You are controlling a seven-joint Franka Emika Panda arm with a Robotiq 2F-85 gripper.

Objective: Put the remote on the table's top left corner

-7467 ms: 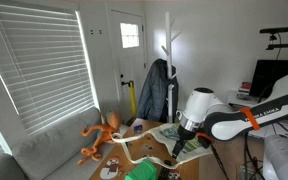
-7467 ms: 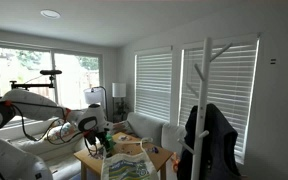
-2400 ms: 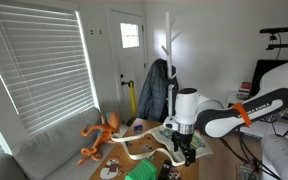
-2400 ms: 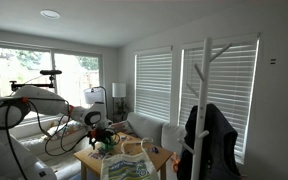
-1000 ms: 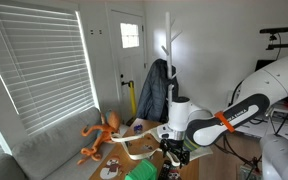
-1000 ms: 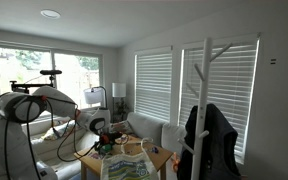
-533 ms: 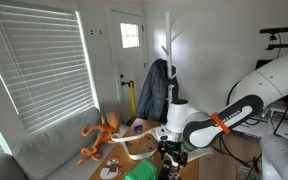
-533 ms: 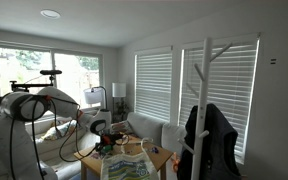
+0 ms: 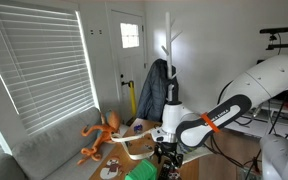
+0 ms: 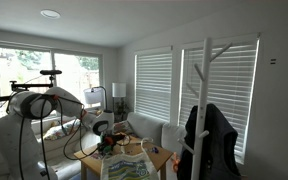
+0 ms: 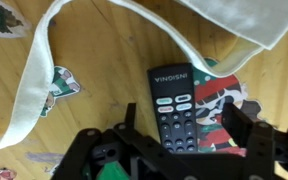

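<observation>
The clearest print is on the black remote (image 11: 174,112) in the wrist view: white brand lettering across its plain end, upside down there, apparently "INSIGNIA". The button markings are too small to read. The picture stickers (image 11: 62,82) on the worktop (image 11: 104,45) show no legible words.

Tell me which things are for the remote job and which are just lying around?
For the job:
remote
table
tool, open over the remote

Just lying about:
cream strap
picture card, partly under the remote
orange toy
jacket
</observation>
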